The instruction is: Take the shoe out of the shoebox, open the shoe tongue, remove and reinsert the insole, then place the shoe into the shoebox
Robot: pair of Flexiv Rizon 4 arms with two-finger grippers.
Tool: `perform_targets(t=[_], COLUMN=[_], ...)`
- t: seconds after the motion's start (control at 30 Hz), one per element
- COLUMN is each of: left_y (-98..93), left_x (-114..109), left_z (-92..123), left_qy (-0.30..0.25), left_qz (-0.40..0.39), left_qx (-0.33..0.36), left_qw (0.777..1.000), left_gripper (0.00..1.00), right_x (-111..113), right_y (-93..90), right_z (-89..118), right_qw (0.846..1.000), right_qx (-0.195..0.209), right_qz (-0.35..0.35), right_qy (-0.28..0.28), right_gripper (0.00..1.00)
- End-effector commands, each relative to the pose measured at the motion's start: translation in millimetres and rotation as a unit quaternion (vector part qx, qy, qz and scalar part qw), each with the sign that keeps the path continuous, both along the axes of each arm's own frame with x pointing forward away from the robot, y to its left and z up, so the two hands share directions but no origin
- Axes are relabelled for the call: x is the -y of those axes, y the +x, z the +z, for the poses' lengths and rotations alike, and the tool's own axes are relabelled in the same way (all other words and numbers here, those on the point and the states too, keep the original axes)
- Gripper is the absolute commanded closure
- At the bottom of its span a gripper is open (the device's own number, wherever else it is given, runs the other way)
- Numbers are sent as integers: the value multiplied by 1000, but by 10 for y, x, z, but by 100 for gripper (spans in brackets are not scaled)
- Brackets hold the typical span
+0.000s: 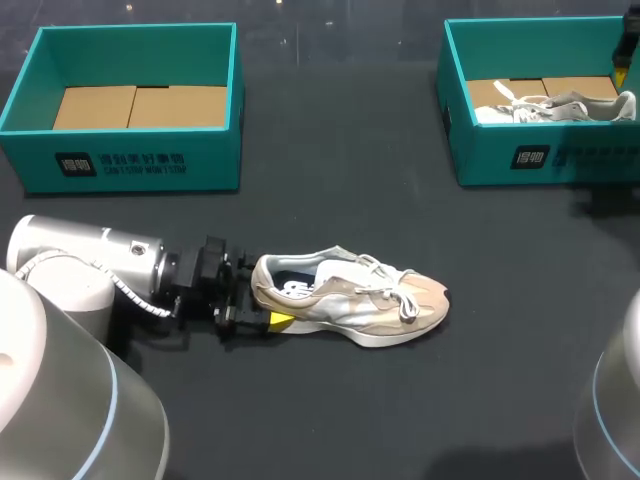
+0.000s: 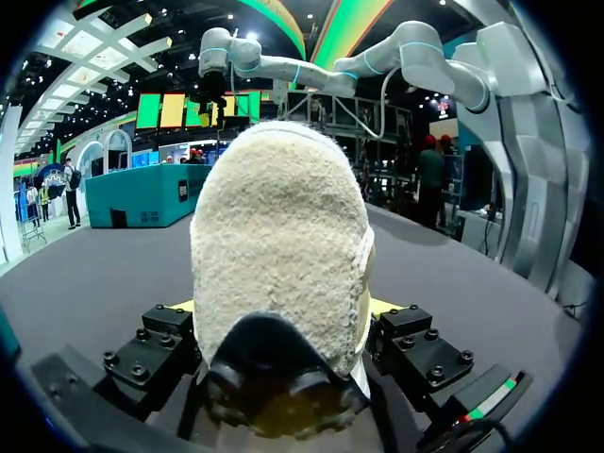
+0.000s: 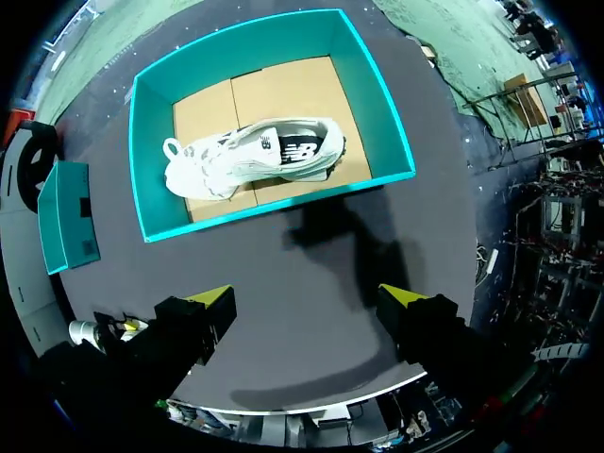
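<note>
Beige shoe (image 1: 352, 298), toe outward, heel in tight pinch of left claw (image 1: 259, 294)

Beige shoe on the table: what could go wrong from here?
1. The left pincer grips the beige shoe only at the heel, so the toe could swing or sag if lifted.
2. Its loose laces could snag during tongue opening.
3. The right pincer hangs open above the box holding a white shoe; it might grab the wrong shoe.

Shoe (image 1: 350, 300) on table (image 1: 340, 200) — second shoe (image 1: 558, 106) in shoebox (image 1: 485, 160).
</note>
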State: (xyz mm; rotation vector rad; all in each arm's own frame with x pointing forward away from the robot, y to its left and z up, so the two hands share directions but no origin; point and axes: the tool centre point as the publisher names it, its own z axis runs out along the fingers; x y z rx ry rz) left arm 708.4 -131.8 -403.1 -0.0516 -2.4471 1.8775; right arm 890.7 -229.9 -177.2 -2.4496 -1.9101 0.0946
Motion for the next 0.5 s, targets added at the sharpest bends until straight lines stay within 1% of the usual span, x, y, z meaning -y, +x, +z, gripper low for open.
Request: perform_targets(t=[0.03, 0.1, 0.17, 0.5], left_y=[-20, -20, -20, -20], left_x=[4, 4, 4, 4], left_z=[-16, -16, -16, -16], left_qy=[0, 0, 0, 0], left_qz=[1, 1, 1, 1], left_qx=[0, 0, 0, 0], left_qw=[1000, 1000, 1000, 1000], left_gripper=[100, 100, 100, 100], right_x=[-402, -523, -553, -553], right_y=[-484, -583, -632, -632], right_z=[-55, -40, -11, -11], right_qw=[997, 997, 996, 996], right_qx=[66, 74, 85, 85], right_qz=[1, 4, 9, 9], right_qy=[-31, -22, -18, -18], right_gripper=[0, 0, 0, 0])
